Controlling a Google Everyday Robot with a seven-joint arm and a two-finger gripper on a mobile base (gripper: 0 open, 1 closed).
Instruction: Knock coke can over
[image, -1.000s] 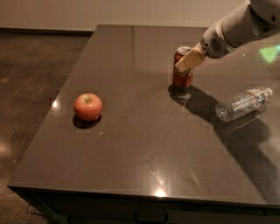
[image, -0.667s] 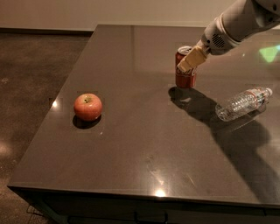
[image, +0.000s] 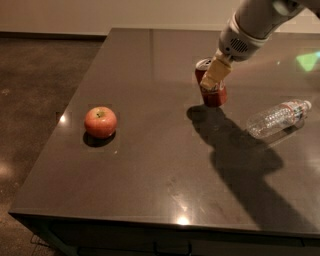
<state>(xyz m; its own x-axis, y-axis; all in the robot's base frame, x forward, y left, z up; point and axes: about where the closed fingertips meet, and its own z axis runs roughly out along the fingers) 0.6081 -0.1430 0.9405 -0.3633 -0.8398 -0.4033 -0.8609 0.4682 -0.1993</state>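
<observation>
The coke can (image: 215, 96) is red with a silver top and is held just above the dark table (image: 150, 165) at the back right. It is tilted, with its top leaning to the left and its base off the table. My gripper (image: 216, 74) comes down from the upper right on the white arm (image: 255, 22). Its cream tip lies against the can's upper side and hides part of it.
A red apple (image: 100, 121) sits near the table's left edge. A clear plastic bottle (image: 278, 117) lies on its side to the right of the can. The table's left and front edges drop to the floor (image: 35, 100).
The can stood upright a second ago and now leans with its top to the left. The gripper tip has stayed against it and shifted slightly.
</observation>
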